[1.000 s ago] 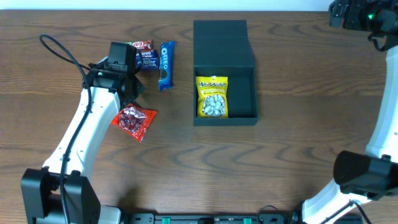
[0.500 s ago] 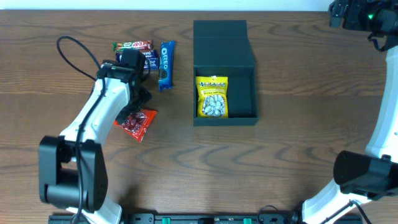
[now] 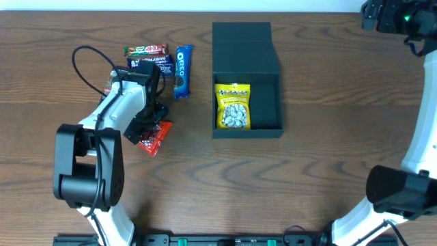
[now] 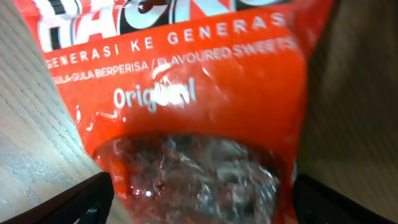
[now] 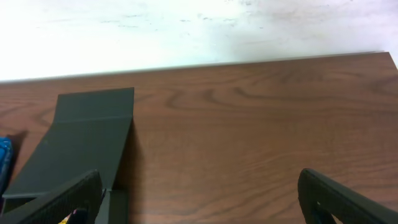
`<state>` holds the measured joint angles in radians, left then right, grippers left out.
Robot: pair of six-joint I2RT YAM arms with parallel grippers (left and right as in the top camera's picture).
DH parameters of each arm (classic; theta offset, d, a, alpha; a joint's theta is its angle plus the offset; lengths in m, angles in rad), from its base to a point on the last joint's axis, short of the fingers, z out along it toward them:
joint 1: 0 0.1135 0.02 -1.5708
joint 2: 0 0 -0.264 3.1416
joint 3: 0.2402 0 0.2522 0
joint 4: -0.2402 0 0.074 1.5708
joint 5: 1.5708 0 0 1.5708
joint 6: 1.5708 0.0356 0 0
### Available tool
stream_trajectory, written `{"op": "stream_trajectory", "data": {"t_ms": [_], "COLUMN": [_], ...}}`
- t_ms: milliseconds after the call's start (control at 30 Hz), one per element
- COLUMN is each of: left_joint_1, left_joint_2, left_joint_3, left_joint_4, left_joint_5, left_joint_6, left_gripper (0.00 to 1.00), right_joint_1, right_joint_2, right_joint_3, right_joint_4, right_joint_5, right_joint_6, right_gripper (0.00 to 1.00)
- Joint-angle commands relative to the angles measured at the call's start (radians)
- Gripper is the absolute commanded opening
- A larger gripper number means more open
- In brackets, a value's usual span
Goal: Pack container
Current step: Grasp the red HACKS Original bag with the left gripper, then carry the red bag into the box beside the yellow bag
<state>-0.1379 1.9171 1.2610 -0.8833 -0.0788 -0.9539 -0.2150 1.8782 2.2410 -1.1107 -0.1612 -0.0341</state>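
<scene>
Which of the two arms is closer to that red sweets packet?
The left. Its gripper hangs right over the red packet, jaws spread to either side of it. The right gripper is far off, at the table's far right corner beyond the box.

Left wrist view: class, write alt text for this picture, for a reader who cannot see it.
A red sweets packet fills the frame, printed with "Original" and "Flavoured Sweets", dark red sweets showing through its clear window. The left hand is open, its two dark fingertips at the bottom corners on either side of the packet, which lies on a brown wooden table.
</scene>
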Motion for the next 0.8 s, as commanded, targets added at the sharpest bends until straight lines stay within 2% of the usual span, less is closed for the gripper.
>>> {"op": "stream_trajectory", "data": {"t_ms": [0,67,167,300,500,600,767], "left_joint_1": [0.016,0.021,0.021,0.021,0.019,0.012,-0.040], "left_joint_2": [0.049,0.059,0.053,0.050,0.050,0.050,0.049], "left_joint_3": [0.001,0.001,0.002,0.012,0.077,0.159,0.347], "left_joint_4": [-0.002,-0.005,-0.002,-0.003,-0.018,-0.082,-0.204], "left_joint_5": [0.043,0.054,0.045,0.027,0.011,-0.056,-0.194], "left_joint_6": [0.013,0.016,0.016,0.037,0.098,0.114,0.171], "left_gripper": [0.87,0.76,0.55,0.38,0.20,0.15,0.13], "right_joint_1": [-0.009,-0.009,-0.009,-0.009,-0.009,-0.009,-0.010], "right_joint_2": [-0.011,-0.011,-0.011,-0.011,-0.011,-0.011,-0.011], "right_joint_3": [-0.005,-0.005,-0.005,-0.005,-0.005,-0.005,-0.005], "right_joint_4": [0.000,0.000,0.000,0.000,0.000,0.000,0.006], "right_joint_5": [-0.005,-0.005,-0.005,-0.004,-0.005,-0.004,-0.002], "right_joint_6": [-0.008,-0.008,-0.008,-0.008,-0.008,-0.008,-0.008], "right_gripper": [0.98,0.99,0.99,0.99,0.99,0.99,0.99]}}
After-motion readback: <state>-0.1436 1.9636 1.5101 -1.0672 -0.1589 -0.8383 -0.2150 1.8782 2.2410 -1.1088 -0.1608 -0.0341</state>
